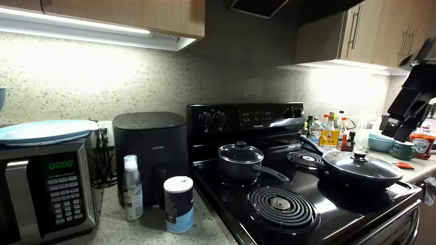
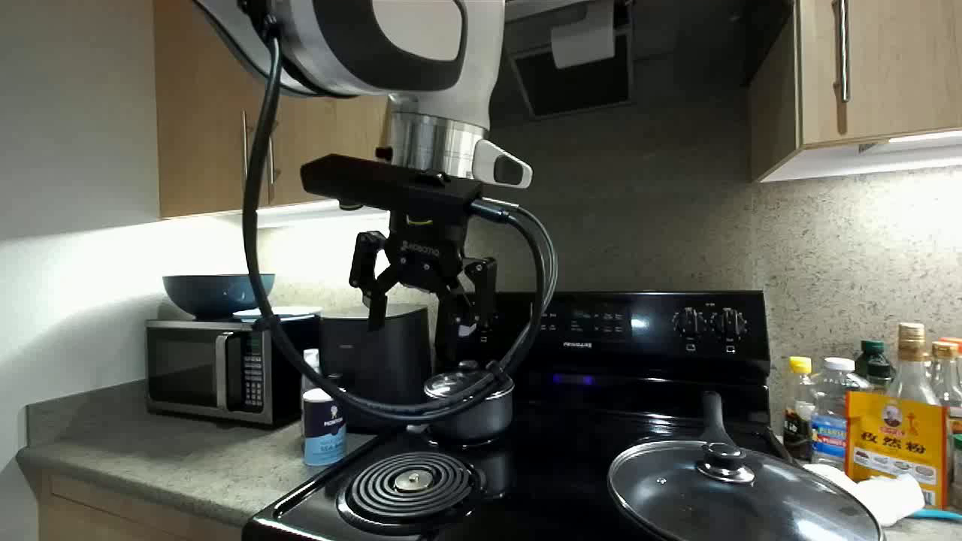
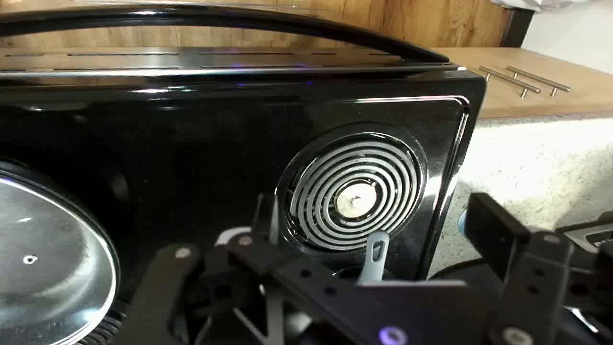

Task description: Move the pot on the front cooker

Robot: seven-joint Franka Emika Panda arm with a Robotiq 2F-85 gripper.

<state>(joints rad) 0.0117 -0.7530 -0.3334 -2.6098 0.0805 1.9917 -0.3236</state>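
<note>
The pot [image 1: 236, 168], a small dark saucepan under a domed glass lid with a black knob, stands on the back ring nearest the air fryer. Its grey handle points toward the stove's front. Bare black coils mark the front cooker [image 1: 281, 217], just ahead of the pot; in the wrist view the front cooker [image 3: 313, 211] lies beyond the tip of the pot's handle [image 3: 373, 258]. My gripper [image 2: 412, 335] hangs high above the stove, fingers wide apart, nothing between them and touching nothing. The gripper's own body hides most of the pot in the wrist view.
A wider lidded pan [image 1: 361, 180] occupies the stove's other front side. On the counter beside the stove are a salt canister [image 1: 178, 207], a spray can [image 1: 133, 194] and an air fryer [image 1: 150, 146]. Bottles [image 1: 328, 134] crowd the far counter. A loose cable [image 2: 353, 402] loops below the arm.
</note>
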